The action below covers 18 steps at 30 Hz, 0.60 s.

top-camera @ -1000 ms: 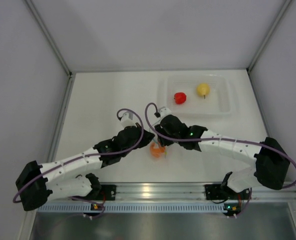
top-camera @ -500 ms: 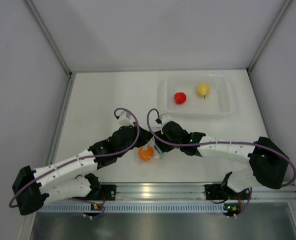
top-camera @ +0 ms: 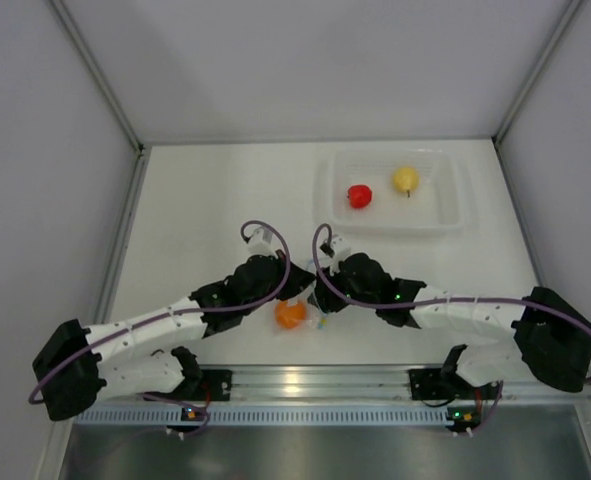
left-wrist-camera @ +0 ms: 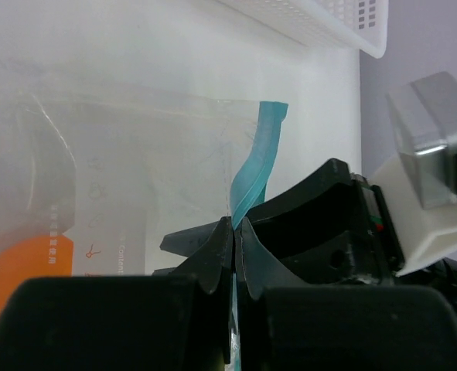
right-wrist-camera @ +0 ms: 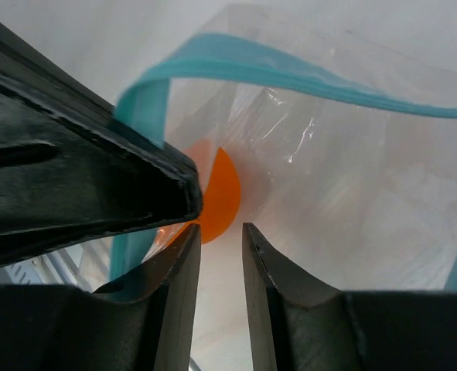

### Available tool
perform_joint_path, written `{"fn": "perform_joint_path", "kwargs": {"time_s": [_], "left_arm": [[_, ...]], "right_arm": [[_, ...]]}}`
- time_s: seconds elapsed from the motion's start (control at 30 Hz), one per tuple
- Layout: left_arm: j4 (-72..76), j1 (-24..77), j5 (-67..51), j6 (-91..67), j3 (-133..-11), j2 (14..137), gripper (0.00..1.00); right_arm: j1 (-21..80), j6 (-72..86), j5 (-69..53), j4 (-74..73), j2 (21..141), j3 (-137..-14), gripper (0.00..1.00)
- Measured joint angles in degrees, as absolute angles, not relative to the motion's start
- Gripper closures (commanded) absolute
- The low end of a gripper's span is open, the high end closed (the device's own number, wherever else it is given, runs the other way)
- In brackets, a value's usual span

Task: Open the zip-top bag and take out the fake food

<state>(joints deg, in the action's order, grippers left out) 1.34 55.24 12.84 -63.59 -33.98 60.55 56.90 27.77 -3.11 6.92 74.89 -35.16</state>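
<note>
The zip-top bag lies near the table's front, between my two grippers, with the orange fruit inside. My left gripper is shut on the bag's light blue zip strip; the clear pouch and the orange fruit hang to its left. My right gripper is slightly open at the bag's open mouth, with nothing between its jaws. Its view looks past the strip at the orange fruit. The red fruit and the yellow pear-shaped fruit lie in the tray.
A white rigid tray stands at the back right; its corner shows in the left wrist view. White walls enclose the table on three sides. The two arms nearly touch over the bag, with purple cables looping above them.
The bag with the orange fruit has moved left and nearer the front edge. Both wrists have shifted a little to the right.
</note>
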Motion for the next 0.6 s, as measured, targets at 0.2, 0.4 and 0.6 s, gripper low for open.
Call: {"fn": "perform_joint_path", "kwargs": {"time_s": [0.2,0.4,0.6], "left_arm": [[7.0,56.0,13.0,-65.6,-34.0,63.9,1.0],[12.6,58.7,13.3,-66.7,-38.2,70.4,1.0],[18.2,60.6,11.7,-72.1,-41.2,75.2,1.0]], "right_arm": [[56.9,29.8,2.4,4.4,70.8,-34.9,0.71],[54.4,29.8,7.1,-3.3,65.7,-34.9,0.71],[51.1,26.8,14.0,-14.8,56.5,-35.9,0.69]]}}
